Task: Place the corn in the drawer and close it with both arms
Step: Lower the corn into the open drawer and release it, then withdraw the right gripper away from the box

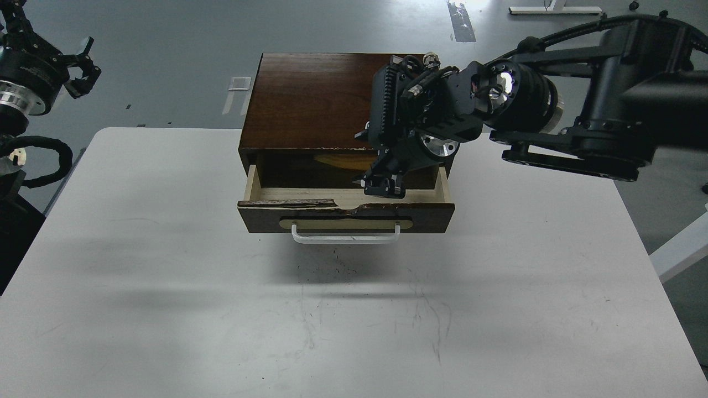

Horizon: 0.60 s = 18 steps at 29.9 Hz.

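Note:
The drawer [345, 216] stands pulled out from the dark brown cabinet [310, 99], showing its pale wood inside, chipped top edge and white bar handle [345, 236]. The corn [342, 161] lies inside the drawer near the back, dim yellow in the cabinet's shadow, partly hidden by my right gripper. My right gripper [383, 187] hangs over the right half of the drawer opening, fingers pointing down, wide apart and holding nothing. My left gripper [82, 62] is raised far at the upper left, well away from the cabinet, with its claws spread and empty.
The cabinet sits at the back middle of a white table [166, 276]. The right arm's bulky wrist and forearm [520, 105] cover the cabinet's right top corner. A pale table leg [680, 249] shows at the right edge.

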Motion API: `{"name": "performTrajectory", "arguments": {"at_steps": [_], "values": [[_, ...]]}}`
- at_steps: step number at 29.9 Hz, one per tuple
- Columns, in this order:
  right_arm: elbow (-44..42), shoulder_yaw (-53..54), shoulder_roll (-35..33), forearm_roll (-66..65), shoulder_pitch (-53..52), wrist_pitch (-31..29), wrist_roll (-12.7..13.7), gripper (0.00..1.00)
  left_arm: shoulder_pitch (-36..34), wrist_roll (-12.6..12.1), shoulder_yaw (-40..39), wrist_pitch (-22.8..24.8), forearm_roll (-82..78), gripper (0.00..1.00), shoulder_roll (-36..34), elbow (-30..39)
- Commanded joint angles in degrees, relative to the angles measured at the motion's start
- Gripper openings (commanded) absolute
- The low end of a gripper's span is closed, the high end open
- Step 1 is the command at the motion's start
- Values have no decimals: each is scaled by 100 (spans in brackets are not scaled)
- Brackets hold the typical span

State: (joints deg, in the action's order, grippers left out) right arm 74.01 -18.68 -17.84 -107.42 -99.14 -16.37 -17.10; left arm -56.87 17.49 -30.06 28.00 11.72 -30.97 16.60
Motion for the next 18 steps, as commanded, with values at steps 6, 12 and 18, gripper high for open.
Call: {"name": "performTrajectory", "arguments": {"at_steps": [6,12,18], "values": [[-123,998,-641,1328,8,-24,31,97,0,-44,35,0,-20,98,-242,343],[-238,1112,-1616,2488,43,-24,22,99,308,-62,176,0,-143,98,-1076,2135],[-387,1384,-2433,4479,525,169,57,99,325,-18,141,0,-1590,97,-1587,3515]]}}
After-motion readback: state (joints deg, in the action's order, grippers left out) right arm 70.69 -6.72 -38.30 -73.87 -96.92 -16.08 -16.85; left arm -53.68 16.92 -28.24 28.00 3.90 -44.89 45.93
